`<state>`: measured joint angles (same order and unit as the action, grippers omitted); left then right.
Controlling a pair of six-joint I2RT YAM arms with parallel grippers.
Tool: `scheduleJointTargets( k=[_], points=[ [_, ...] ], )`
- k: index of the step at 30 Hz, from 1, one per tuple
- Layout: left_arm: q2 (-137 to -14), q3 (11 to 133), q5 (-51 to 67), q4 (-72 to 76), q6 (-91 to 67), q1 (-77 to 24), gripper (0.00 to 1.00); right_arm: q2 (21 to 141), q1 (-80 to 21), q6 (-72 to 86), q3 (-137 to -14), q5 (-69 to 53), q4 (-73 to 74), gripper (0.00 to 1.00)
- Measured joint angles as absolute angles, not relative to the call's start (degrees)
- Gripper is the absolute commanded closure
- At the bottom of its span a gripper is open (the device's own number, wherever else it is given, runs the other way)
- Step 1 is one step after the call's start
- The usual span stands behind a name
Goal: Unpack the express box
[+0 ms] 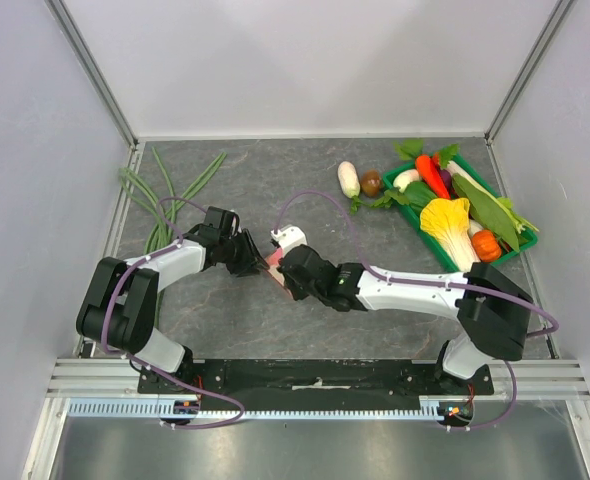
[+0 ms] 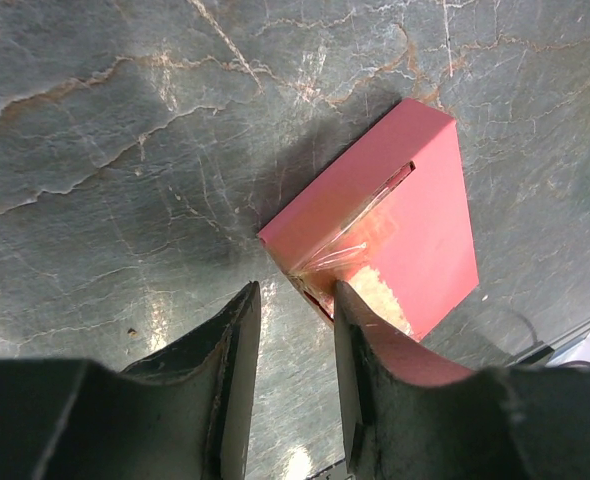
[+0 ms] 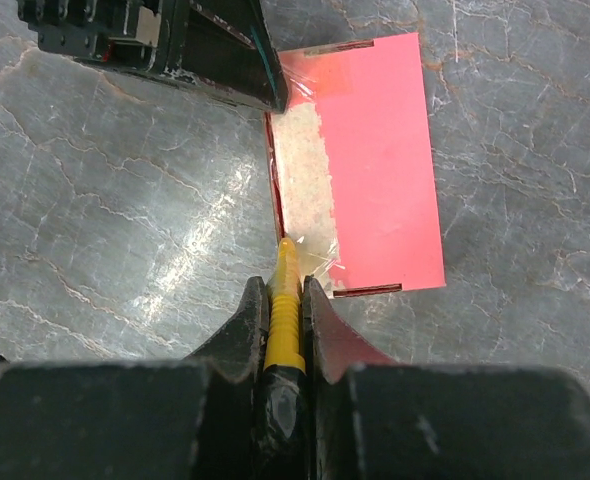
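tabletop (image 1: 275,180) veined grey, walls (image 1: 305,60) white

Left hand (image 2: 295,300) fingers apart; right hand (image 3: 287,292) clamped on knife (image 3: 284,330).

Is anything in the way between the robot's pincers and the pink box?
Nothing visible. The yellow knife in the right pincer reaches the pink box at its taped seam; the left pincer sits at a corner.

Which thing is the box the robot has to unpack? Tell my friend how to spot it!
Start at the grey stone table, then look near its middle, left of the green tray of vegetables. The express box lies flat there: the only pink-red rectangle, with torn clear tape along one edge.
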<state>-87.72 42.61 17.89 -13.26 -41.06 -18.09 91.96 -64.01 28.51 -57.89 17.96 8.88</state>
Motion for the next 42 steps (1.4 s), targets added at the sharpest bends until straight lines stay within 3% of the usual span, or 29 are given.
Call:
scheduleJointTargets(
  k=[23, 42],
  points=[
    [-87.7, 42.9, 18.1, -14.4, -41.1, -18.5, 0.61, 87.2, -64.1, 30.1, -55.3, 17.8, 12.3, 1.0],
    [-88.5, 43.4, 18.2, -14.2, -41.1, -18.4, 0.6, 90.8, -64.6, 28.9, -55.3, 17.0, 9.8, 1.0]
  ],
)
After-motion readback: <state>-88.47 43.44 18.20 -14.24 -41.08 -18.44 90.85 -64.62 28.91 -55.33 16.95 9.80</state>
